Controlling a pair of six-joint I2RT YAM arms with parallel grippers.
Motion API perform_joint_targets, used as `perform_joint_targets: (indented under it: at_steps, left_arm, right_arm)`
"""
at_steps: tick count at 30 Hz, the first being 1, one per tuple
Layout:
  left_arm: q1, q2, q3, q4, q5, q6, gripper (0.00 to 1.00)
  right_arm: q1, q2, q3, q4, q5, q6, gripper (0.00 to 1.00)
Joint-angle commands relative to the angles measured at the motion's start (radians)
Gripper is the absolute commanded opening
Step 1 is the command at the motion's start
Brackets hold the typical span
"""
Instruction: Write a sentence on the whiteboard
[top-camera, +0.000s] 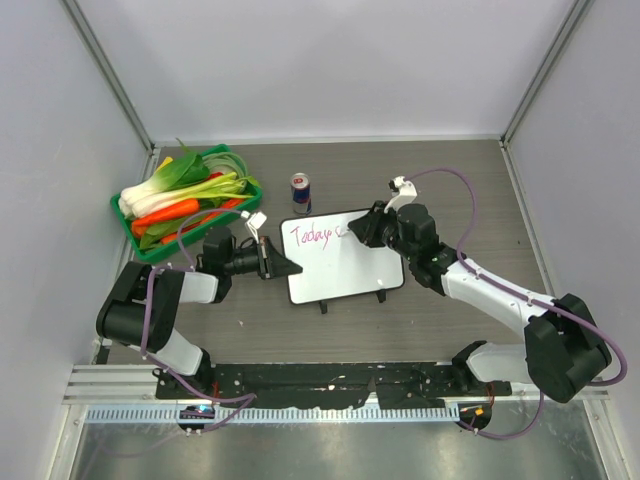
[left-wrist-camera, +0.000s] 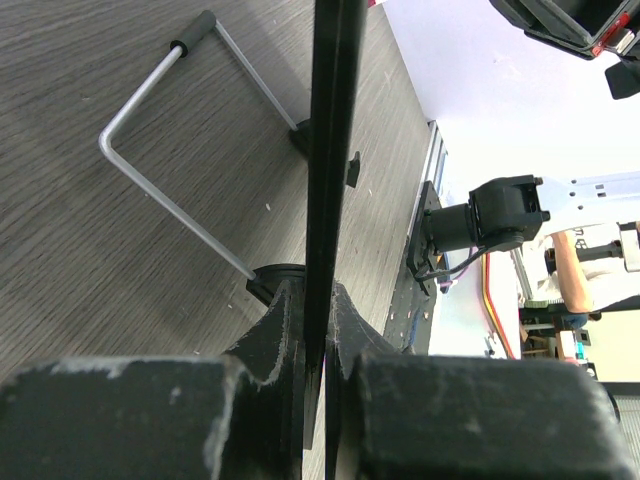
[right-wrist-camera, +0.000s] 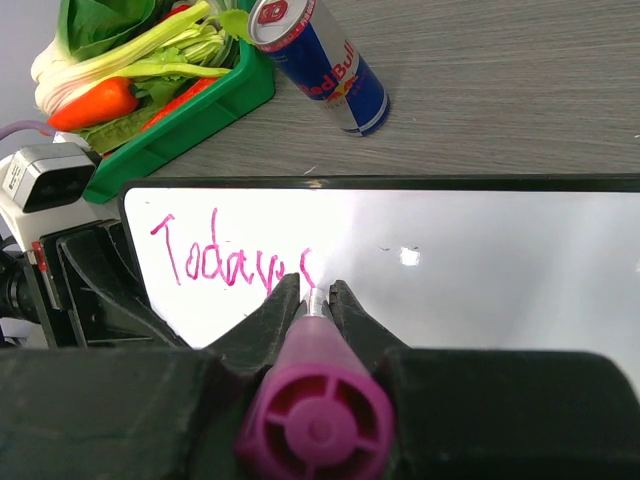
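where the whiteboard (top-camera: 350, 272) stands tilted near the middle of the table (top-camera: 450, 180), it sits between the two arms, and both claws are at it. the left claw (top-camera: 287, 268) is clamped shut on the board's left edge. seen from the left wrist, the whiteboard (left-wrist-camera: 326, 150) runs edge-on as a thin dark line straight up out of the left claw (left-wrist-camera: 313, 305), pinched between its black fingers (left-wrist-camera: 275, 330). a bent wire foot (left-wrist-camera: 150, 190) of the board shows against the wood grain to the left of that edge.

the right claw (top-camera: 352, 231) hangs over the board's upper middle, closed on a pink marker (right-wrist-camera: 312, 415). the marker's pale tip pokes out between the fingertips of the right claw (right-wrist-camera: 316, 298).

the sentence (top-camera: 312, 235) runs in pink across the upper left part of the whiteboard (right-wrist-camera: 480, 270). from the right wrist the sentence (right-wrist-camera: 225, 262) reads "today" followed by one short curved stroke. that last stroke lies just beside the marker tip, directly ahead of the claw, with the rest of the word trailing off to the claw's left. whether the tip touches the white surface cannot be told.

a can (top-camera: 300, 192) stands just beyond the board's far edge. a green basket (top-camera: 133, 232) of vegetables sits at the far left of the table, well apart from the right claw.
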Motion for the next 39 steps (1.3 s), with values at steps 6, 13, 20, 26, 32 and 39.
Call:
perform_joint_targets:
  at_steps: [6, 13, 20, 26, 32, 39]
  left_arm:
    - [0.002, 0.021, 0.009, -0.054, -0.066, 0.028, 0.00]
    - [0.002, 0.021, 0.009, -0.054, -0.066, 0.028, 0.00]
    - [0.002, 0.021, 0.009, -0.054, -0.067, 0.028, 0.00]
    - [0.002, 0.020, 0.007, -0.054, -0.066, 0.028, 0.00]
    - [0.002, 0.018, 0.007, -0.054, -0.064, 0.028, 0.00]
    - [0.002, 0.023, 0.007, -0.052, -0.064, 0.028, 0.00]
  right_arm:
    - [0.003, 0.003, -0.008, 0.042, -0.039, 0.003, 0.01]
    - [0.003, 0.023, 0.008, 0.068, -0.042, 0.028, 0.01]
    - [-0.006, -0.023, 0.011, 0.094, -0.056, 0.075, 0.01]
    - [-0.032, -0.118, -0.012, 0.137, -0.093, 0.118, 0.01]
    - [-0.045, -0.152, 0.008, 0.016, 0.027, 0.043, 0.01]
    - [-0.043, -0.134, -0.012, 0.021, 0.100, -0.003, 0.01]
